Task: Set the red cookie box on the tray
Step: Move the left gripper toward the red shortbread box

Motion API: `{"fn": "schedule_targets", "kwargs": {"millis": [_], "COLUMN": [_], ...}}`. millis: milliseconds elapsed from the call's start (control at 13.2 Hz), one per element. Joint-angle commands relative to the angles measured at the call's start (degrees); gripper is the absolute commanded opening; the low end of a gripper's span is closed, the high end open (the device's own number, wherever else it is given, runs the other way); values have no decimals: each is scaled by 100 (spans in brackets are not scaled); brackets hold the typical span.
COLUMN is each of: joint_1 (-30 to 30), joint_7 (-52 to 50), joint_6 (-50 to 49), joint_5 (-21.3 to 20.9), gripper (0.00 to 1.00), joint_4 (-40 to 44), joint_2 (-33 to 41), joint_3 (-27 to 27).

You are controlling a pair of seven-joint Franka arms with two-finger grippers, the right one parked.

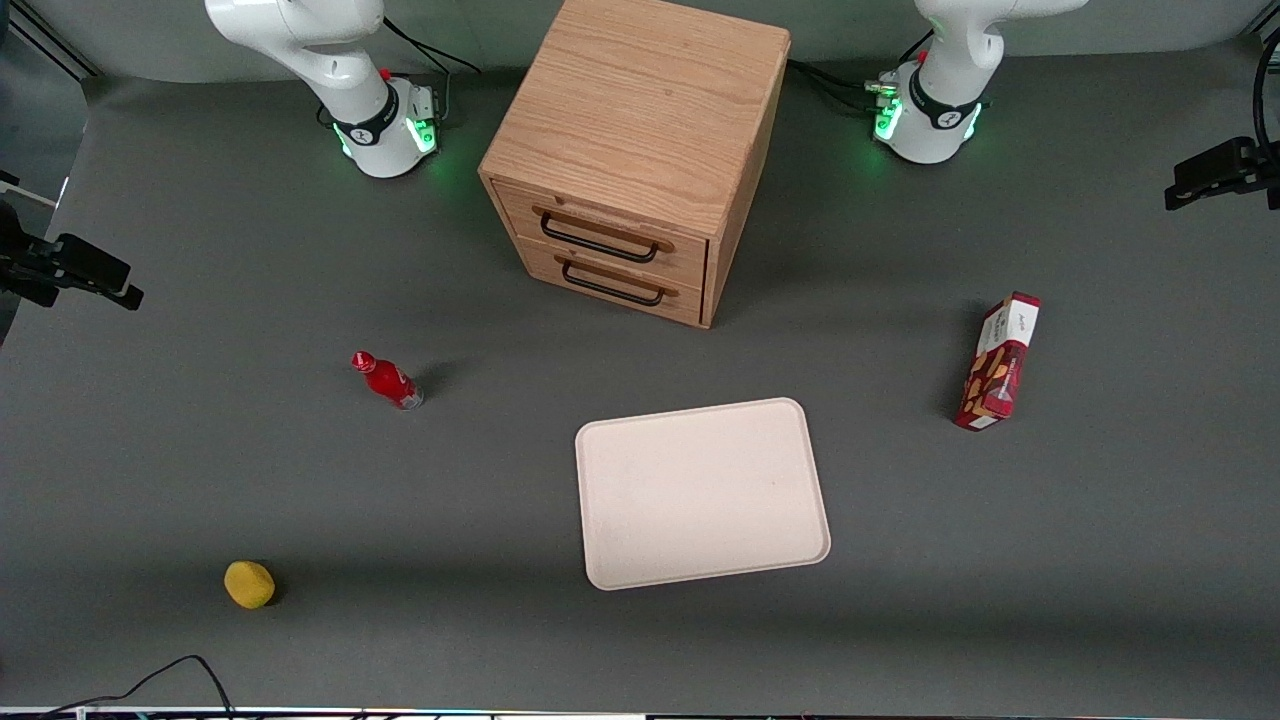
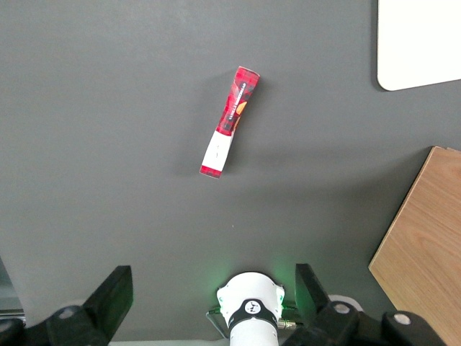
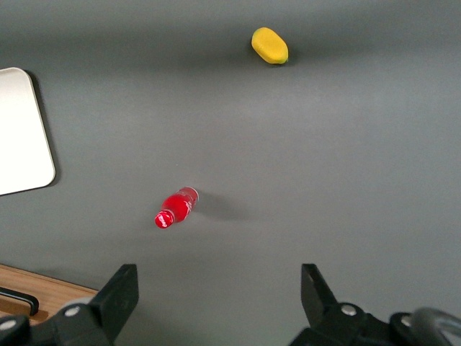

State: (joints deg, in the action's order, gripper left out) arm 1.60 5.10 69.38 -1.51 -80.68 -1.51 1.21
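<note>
The gripper (image 2: 210, 299) is held high above the table with its fingers (image 2: 114, 288) spread wide and nothing between them. The red cookie box (image 2: 229, 120) is seen standing on the grey table (image 2: 108, 144) well below the gripper, untouched. The tray (image 2: 418, 43) is found well apart from the box, with a wooden drawer cabinet (image 2: 421, 238) near it.

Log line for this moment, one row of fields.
stage: pre-grasp | gripper: open, high above table | dark-red cardboard cookie box: upright on table, untouched | cream-white rectangular tray: empty
</note>
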Motion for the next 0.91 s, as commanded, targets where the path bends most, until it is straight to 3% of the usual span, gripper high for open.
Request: {"fn": "schedule_targets", "kwargs": {"millis": [0,151,302,830], "joint_1": [-90,-90,-55,-46], "joint_7": [-45,-27,418,1765], "joint_6": [15,40,888,5579], "joint_5": [-78,-104,-78,-78], "gripper": [100,100,100,100], "joint_4": [-158,-281,-1060,-4812], "joint_2": [72,11,89,-138], "joint_3": [11,20,72,90]}}
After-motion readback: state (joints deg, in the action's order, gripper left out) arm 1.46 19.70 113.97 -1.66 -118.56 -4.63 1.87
